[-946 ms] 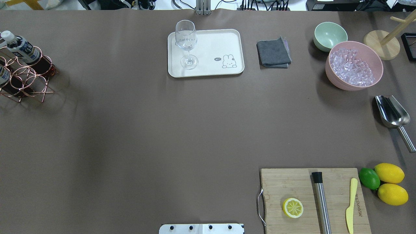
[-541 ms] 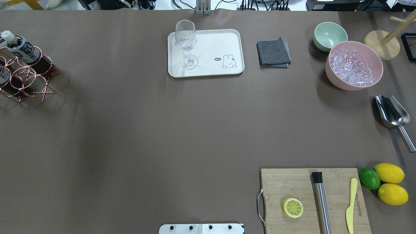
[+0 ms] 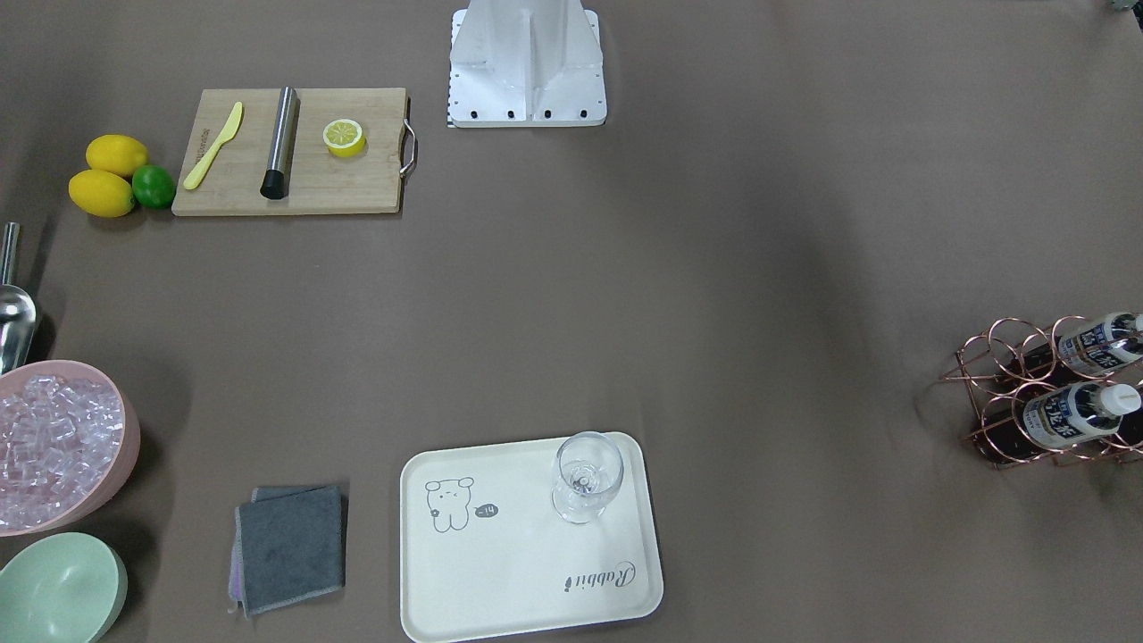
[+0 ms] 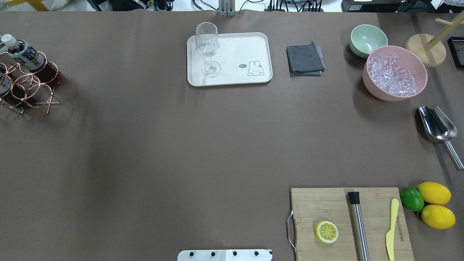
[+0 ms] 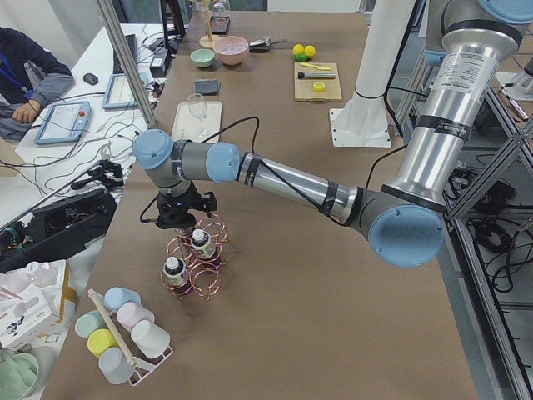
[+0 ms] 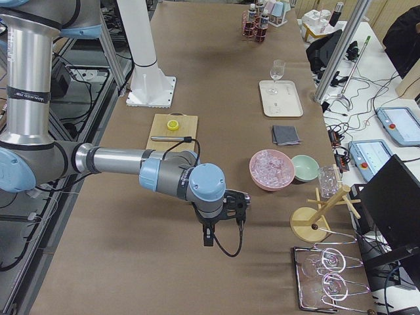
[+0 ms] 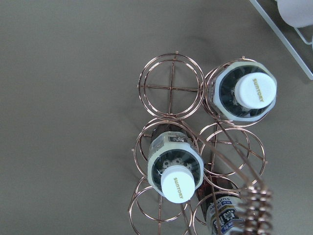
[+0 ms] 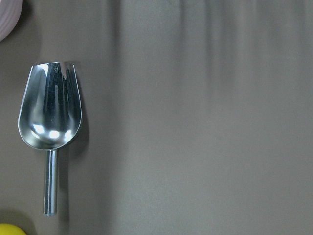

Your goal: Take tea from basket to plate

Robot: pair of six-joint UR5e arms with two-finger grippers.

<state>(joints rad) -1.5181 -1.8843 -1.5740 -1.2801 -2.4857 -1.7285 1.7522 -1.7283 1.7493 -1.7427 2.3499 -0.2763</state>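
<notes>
While half offscreen, tea [image 4: 4,84] in basket [image 4: 32,81]

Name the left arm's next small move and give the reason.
Probably lower the left gripper straight onto the capped tea nearest below its camera: it hangs above the basket, that tea sits in its ring, and the plate holds no tea.

The table [image 4: 145,145] beneath the left tool [image 5: 181,218] is covered with a matte grey-brown sheet, lit evenly from above so that only soft, broad shadows fall on it. Beyond that tool, off the table's long edge, runs a white desk [image 5: 83,146] strewn with black cables [image 5: 100,158], carrying a teach pendant [image 5: 62,121] and a mouse [image 5: 90,78], with an aluminium post [image 5: 127,62] rising at its near side. Farther along from the tool, a person's dark sleeve [image 5: 37,71] rests on the desk.
</notes>
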